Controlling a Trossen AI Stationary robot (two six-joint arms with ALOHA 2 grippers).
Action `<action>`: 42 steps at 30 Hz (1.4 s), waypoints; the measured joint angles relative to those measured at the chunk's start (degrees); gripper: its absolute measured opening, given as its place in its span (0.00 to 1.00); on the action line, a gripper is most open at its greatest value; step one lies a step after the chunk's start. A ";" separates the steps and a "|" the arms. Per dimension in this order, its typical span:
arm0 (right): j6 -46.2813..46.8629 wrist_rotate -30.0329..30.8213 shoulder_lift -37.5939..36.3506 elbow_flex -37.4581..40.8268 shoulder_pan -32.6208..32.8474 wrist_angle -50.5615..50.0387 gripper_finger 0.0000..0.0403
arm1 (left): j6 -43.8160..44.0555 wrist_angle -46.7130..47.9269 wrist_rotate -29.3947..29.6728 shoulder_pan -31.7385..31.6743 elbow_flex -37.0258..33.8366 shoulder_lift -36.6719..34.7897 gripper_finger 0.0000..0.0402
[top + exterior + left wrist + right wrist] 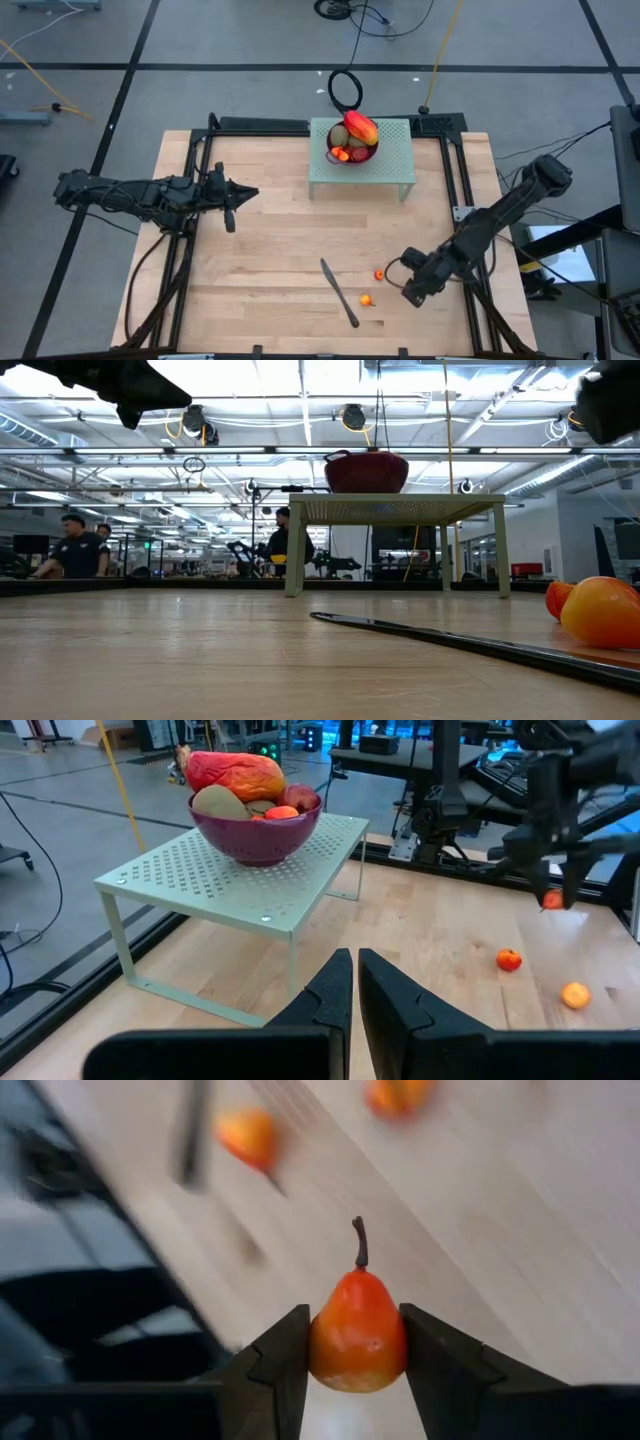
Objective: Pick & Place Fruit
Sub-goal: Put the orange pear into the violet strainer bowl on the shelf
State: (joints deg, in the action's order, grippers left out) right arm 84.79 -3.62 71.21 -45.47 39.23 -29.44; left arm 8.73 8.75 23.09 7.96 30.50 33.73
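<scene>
A: Right gripper [355,1342], near the table's right front corner — state?
B: Clamped on a small orange-red pear [357,1330], stem outward, held between both fingers above the boards.

A: Left gripper [354,982]?
B: Fingers pressed together, nothing held; parked by the table's left edge.

A: Other fruit?
B: Two tiny orange-red pieces [379,274] [366,299] are noted near the front edge, beside the knife [339,292]. The mango [361,128] and kiwi [340,136] lie in the purple bowl [352,158] on the green stand [395,165] at the back edge.
</scene>
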 joint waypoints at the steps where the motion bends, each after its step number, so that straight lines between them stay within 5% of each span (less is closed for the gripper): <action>1: -0.25 1.37 -0.92 0.00 -0.52 1.21 0.33 | 0.00 0.00 0.00 -0.01 0.00 0.01 0.05; 11: -10.86 12.73 -6.06 0.00 -7.40 18.13 0.33 | 0.00 0.00 0.00 0.01 0.00 0.01 0.05; 30: -43.71 12.53 -6.19 0.00 -25.12 51.68 0.33 | 0.02 0.00 0.00 0.01 0.00 0.00 0.05; 42: -61.05 12.35 -6.19 0.00 -36.43 60.11 0.33 | 0.02 0.00 0.00 -0.01 0.00 -0.01 0.05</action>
State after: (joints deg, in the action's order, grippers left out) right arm 23.73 8.73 65.01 -45.47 2.81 30.68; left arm 8.75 8.75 23.09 7.94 30.50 33.72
